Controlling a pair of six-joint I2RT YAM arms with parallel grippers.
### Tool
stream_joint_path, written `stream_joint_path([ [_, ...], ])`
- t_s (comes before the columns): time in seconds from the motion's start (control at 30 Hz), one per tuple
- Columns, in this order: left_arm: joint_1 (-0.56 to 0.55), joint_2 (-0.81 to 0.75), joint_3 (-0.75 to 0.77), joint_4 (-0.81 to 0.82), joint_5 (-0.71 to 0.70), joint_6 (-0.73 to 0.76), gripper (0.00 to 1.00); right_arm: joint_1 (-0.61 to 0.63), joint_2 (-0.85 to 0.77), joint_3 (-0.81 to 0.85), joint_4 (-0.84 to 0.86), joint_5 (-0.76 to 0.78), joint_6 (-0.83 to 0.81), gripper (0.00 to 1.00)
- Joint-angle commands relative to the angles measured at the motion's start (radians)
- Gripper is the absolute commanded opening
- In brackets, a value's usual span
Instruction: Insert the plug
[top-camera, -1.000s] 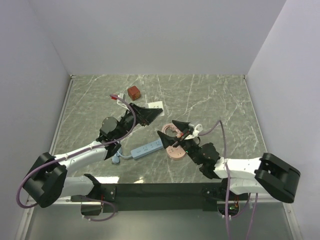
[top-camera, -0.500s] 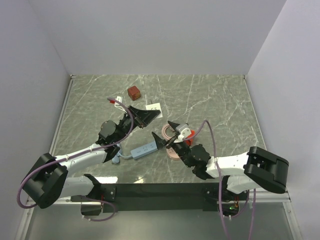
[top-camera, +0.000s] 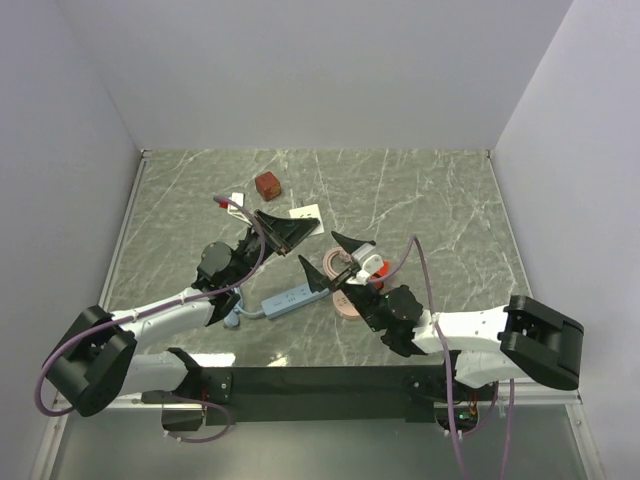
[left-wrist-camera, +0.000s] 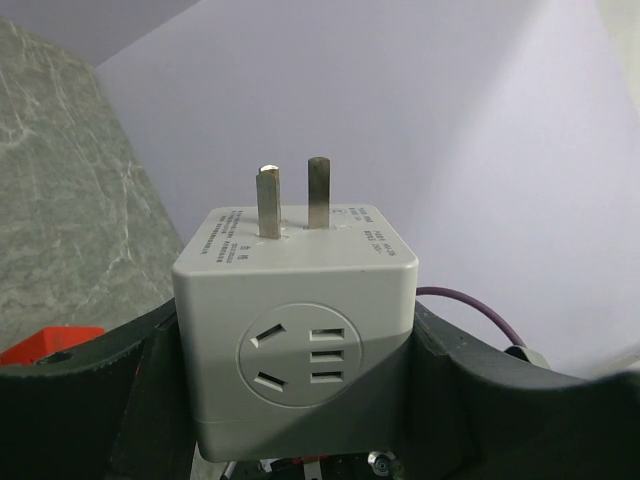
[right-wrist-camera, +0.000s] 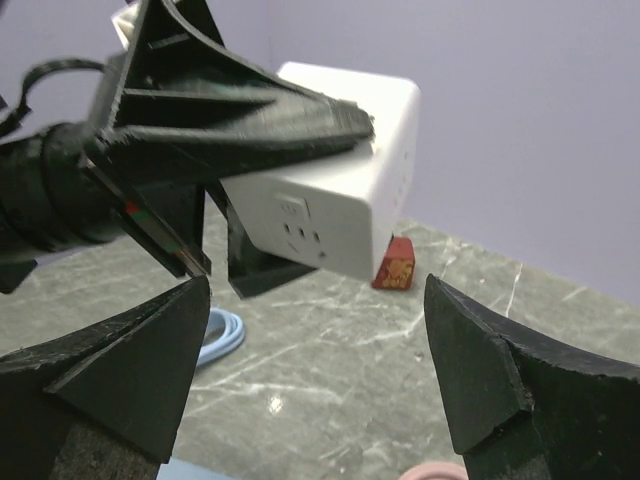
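Note:
My left gripper is shut on a white cube adapter and holds it above the table, prongs up in the left wrist view. My right gripper is open and empty, just right of it. In the right wrist view its jaws stand wide apart below the white cube. The light blue power strip lies on the table below both grippers. A bright red piece, likely the plug, shows beside my right wrist, partly hidden.
A darker brownish-red cube sits far on the table, and shows in the right wrist view. A pink ring lies under my right arm. The strip's blue cable coils at the left.
My right gripper has swung left and farther out, toward the left gripper, with its jaws wide open. My left gripper has stayed almost in place with the white cube.

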Motion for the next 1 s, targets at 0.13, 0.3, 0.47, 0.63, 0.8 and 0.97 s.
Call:
stream_joint_path([
  [0.13,-0.006,0.012,-0.003,0.131,0.0,-0.074,0.0,0.011,0.004,0.078,0.471,-0.031,-0.057,0.92],
  [0.3,-0.01,0.029,-0.023,0.174,0.003,-0.114,0.0,0.014,0.038,0.113,0.473,-0.021,-0.094,0.9],
  [0.47,-0.021,0.02,-0.026,0.176,-0.003,-0.115,0.0,0.014,0.07,0.141,0.475,-0.021,-0.112,0.89],
  [0.63,-0.038,0.012,-0.048,0.206,-0.013,-0.141,0.0,0.017,0.13,0.187,0.475,0.016,-0.152,0.87],
  [0.8,-0.047,-0.002,-0.071,0.231,-0.024,-0.16,0.0,0.017,0.176,0.227,0.475,0.05,-0.18,0.8],
  [0.97,-0.045,-0.016,-0.091,0.251,-0.029,-0.167,0.0,0.015,0.191,0.244,0.475,0.068,-0.198,0.56],
])
